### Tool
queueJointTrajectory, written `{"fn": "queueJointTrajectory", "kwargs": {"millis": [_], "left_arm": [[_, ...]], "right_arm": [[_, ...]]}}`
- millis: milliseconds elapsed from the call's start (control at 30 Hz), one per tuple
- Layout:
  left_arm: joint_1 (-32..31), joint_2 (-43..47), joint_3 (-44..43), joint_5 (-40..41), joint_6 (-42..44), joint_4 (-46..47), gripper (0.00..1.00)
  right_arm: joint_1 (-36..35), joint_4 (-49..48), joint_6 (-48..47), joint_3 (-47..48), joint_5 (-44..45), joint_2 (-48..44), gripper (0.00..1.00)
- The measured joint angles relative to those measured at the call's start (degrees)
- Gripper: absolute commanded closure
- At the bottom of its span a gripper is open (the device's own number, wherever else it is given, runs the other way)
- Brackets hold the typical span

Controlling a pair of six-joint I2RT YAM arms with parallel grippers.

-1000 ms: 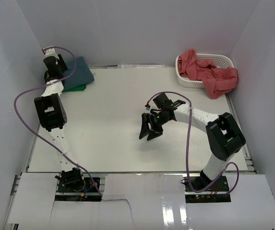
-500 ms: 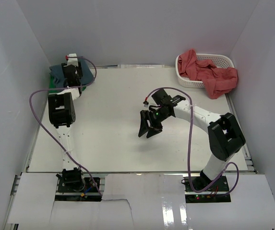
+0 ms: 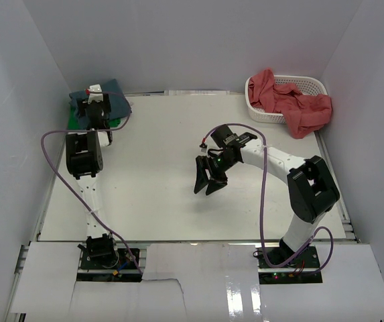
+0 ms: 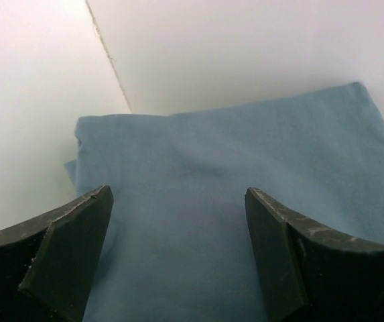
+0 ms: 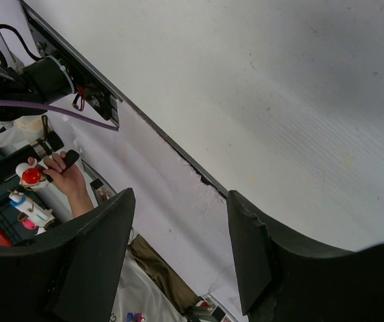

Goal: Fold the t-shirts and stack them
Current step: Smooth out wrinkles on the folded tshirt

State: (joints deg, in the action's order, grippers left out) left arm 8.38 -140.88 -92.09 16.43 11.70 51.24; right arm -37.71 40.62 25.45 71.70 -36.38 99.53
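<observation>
A folded slate blue t-shirt [image 3: 114, 94] [image 4: 245, 168] lies flat in the table's far left corner. It rests on a bright green t-shirt, of which only an edge [image 3: 74, 115] shows. My left gripper [image 3: 96, 102] [image 4: 177, 194] hovers just above the blue cloth. It is open, one finger on each side and nothing between them. Salmon red t-shirts [image 3: 292, 104] spill out of the white basket [image 3: 312, 84] at the far right. Over the middle of the table my right gripper [image 3: 208, 182] [image 5: 179, 198] hangs open and empty, pointing toward the near edge.
White walls close in the table on the left, back and right. The near table edge [image 5: 178, 157] and the left arm's base [image 3: 101, 251] lie in front. The left arm's purple cable [image 3: 51, 161] loops out beside that arm.
My left wrist has dropped and turned over the back corner. The blue shirt shifted toward the left corner and now lies flat, with the left jaws wider apart. The right arm has barely moved.
</observation>
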Motion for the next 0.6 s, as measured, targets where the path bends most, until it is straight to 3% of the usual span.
{"fn": "queueJointTrajectory", "kwargs": {"millis": [267, 600], "left_arm": [[2.1, -6.1, -0.2, -2.4, -5.1, 6.4, 0.02], [4.4, -6.4, -1.1, -1.6, -7.3, 7.3, 0.02]], "right_arm": [[-0.2, 0.2, -0.2, 0.5, -0.1, 0.2, 0.36], [-0.2, 0.3, -0.2, 0.5, -0.3, 0.3, 0.36]]}}
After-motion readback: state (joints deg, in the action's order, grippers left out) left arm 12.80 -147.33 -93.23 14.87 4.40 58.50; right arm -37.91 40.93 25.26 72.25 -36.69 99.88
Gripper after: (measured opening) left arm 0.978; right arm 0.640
